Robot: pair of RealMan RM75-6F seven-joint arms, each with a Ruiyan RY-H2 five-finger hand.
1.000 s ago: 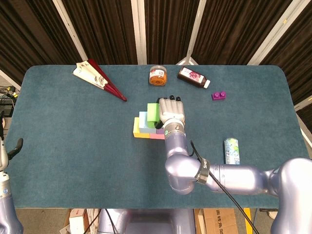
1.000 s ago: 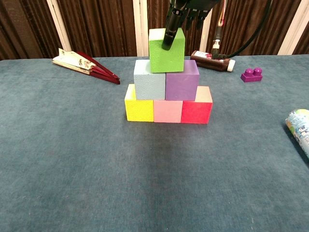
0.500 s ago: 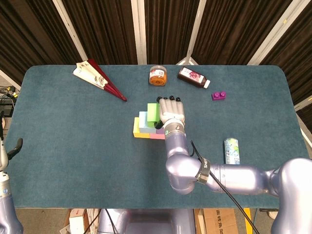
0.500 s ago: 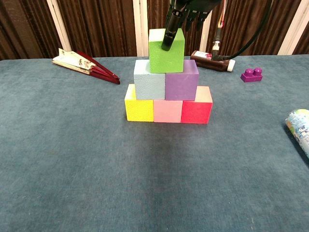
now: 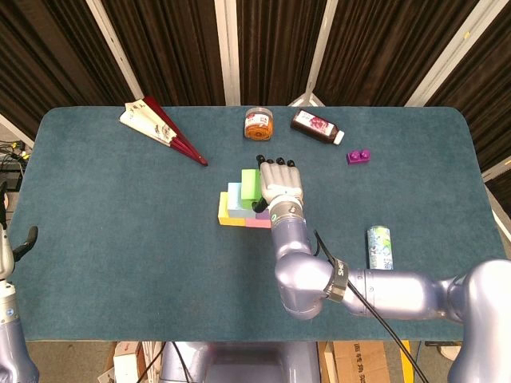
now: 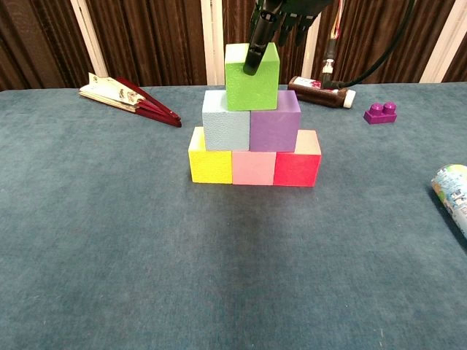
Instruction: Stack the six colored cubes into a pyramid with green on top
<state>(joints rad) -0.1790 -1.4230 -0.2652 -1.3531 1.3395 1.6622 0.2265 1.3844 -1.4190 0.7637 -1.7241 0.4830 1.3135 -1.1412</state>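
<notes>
Nothing much is changing since the earlier frames: the right hand [image 5: 280, 182] is staying over the pyramid, its dark thumb [image 6: 255, 49] lying against the front face of the green foam cube [image 6: 252, 76] and the other fingers reaching behind it, so it is still gripping that cube. The green foam cube is sitting at the top, straddling the light blue cube [image 6: 226, 121] and the purple cube [image 6: 275, 121] in the middle row. Beneath them the yellow cube [image 6: 210, 156], pink cube [image 6: 253, 167] and red cube [image 6: 298, 160] are forming the base, side by side and touching. From the stack, a folded red paper fan [image 5: 162, 128] is lying at ten o'clock, an orange jar [image 5: 259, 124] at twelve, a dark bottle [image 5: 316, 127] at one, a purple toy brick [image 5: 358, 156] at two and a drinks can [image 5: 380, 246] at four. Only the left arm [image 5: 9, 319] is showing, at the frame's edge, and its hand is open.
</notes>
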